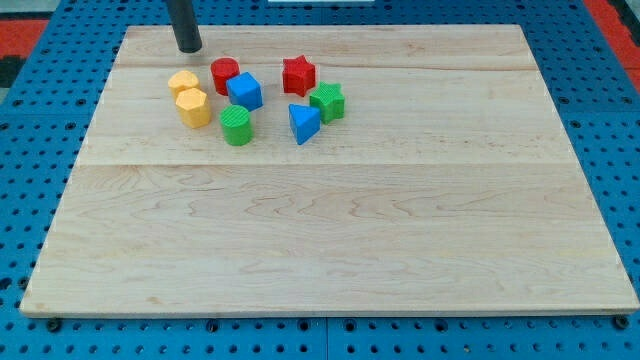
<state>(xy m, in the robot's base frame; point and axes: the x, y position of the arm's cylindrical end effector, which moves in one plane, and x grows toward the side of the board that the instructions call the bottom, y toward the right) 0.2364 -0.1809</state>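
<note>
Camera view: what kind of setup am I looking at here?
Likely a lab tabletop pushing rig: a pale wooden board on blue perforated matting, small coloured blocks clustered near the view's top, and my tip just above the yellow blocks.

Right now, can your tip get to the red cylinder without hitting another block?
Probably yes. My tip sits toward the view's top left of the red cylinder, with bare board between; the yellow blocks lie off that line.

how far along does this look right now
Eight blocks already sit bunched near the board's top left. My tip stands apart from them, just above the yellow block and beside the red cylinder; it touches nothing. The blue cube and the others lie loosely together, not in rows.
</note>
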